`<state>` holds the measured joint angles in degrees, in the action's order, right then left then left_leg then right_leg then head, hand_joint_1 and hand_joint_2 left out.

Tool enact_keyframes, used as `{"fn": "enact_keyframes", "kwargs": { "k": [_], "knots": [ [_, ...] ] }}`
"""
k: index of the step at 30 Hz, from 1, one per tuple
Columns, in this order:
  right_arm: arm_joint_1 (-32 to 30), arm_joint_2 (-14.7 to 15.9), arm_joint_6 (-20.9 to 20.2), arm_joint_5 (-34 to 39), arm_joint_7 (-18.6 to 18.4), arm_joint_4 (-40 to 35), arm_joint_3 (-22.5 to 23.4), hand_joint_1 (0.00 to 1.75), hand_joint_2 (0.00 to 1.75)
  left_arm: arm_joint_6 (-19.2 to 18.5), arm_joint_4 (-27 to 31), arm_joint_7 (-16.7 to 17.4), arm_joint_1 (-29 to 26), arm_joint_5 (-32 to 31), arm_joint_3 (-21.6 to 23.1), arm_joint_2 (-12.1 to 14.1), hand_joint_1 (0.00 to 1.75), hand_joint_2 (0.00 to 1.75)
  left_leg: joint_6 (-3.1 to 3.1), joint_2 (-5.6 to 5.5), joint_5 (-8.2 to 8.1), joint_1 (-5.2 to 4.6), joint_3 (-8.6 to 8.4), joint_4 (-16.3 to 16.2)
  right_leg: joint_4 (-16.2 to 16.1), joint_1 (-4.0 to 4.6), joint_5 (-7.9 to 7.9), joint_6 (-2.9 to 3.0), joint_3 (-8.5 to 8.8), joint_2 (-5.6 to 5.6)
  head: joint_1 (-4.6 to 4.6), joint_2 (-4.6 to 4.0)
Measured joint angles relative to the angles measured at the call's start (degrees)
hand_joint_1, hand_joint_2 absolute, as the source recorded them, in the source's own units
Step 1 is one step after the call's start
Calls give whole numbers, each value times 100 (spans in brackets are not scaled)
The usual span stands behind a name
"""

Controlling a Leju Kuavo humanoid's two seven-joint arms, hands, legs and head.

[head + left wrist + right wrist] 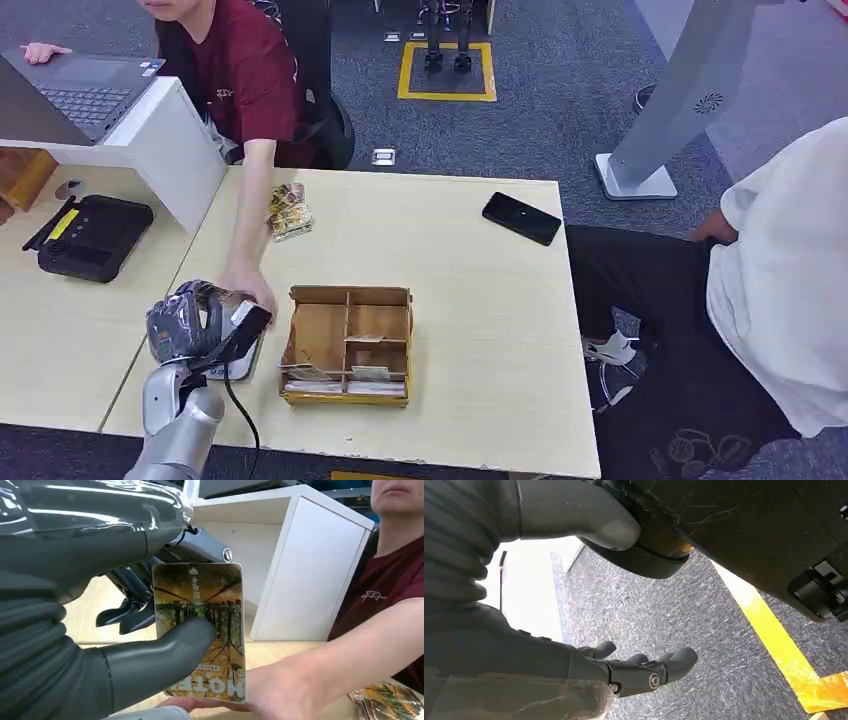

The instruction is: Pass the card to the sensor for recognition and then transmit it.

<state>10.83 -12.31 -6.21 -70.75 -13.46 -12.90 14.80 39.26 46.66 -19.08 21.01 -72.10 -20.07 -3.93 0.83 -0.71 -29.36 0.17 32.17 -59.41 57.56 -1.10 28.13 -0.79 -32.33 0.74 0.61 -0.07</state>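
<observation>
L hand (125, 645) pinches card (200, 630) near desk edge, person's hand (248, 287) touching it; R hand (634, 670) hangs, fingers apart.

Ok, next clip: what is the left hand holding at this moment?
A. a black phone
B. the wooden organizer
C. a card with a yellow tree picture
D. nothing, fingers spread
C: in the left wrist view the left hand pinches the card with its thumb pressed on the face, just above a person's hand; the phone and organizer lie untouched on the table.
</observation>
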Motion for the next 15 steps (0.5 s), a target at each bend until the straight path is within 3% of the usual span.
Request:
{"fn": "enact_keyframes", "kwargs": {
  "k": [15],
  "knots": [
    [-11,0,17,17,0,0,0,0,175,0,-2,79,-70,339,-2,-2,175,175,0,0,0,0,0,0,-1,0,1,-1,-1,0,0,0]
  ]
}}
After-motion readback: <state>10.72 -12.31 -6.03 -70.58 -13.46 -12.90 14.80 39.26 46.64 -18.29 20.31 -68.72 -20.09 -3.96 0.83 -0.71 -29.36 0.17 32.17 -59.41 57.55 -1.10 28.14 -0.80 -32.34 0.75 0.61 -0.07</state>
